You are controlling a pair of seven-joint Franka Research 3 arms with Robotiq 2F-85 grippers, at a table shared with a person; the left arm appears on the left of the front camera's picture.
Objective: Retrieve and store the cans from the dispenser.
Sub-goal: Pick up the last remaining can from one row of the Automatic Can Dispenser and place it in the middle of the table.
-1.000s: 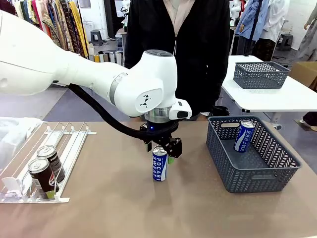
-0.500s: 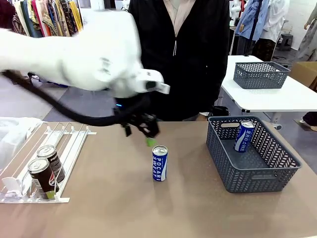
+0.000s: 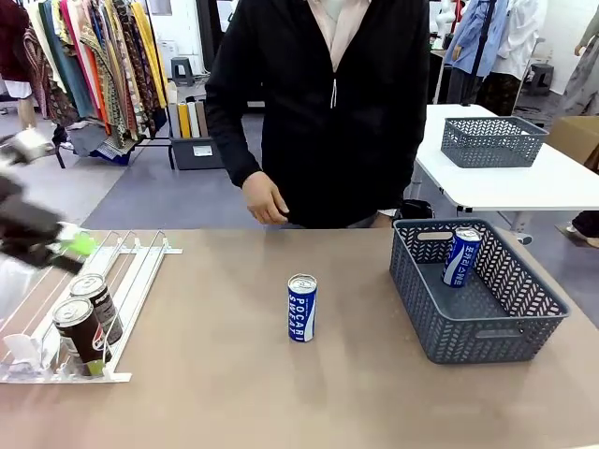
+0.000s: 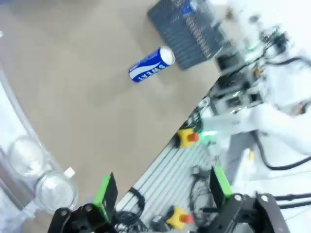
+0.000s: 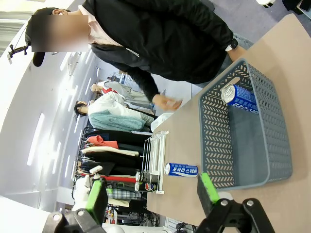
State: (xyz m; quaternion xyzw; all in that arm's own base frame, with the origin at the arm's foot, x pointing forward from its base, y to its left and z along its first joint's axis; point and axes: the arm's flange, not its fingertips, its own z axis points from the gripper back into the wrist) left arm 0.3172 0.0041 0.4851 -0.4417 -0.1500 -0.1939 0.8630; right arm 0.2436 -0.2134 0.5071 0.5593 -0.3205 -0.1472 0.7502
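The person [image 3: 328, 112], upper centre, wore a black zipped jacket over a pale shirt. The left gripper [image 4: 163, 190] and right gripper [image 5: 151, 191] were black, green-padded.

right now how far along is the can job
Done: one blue-and-white can leans inside the grey basket. In hand: nothing is gripped. A second blue can stands mid-table, and the left gripper is open near the dispenser. Left: two dark cans sit in the dispenser, and the standing can is not yet in the basket.
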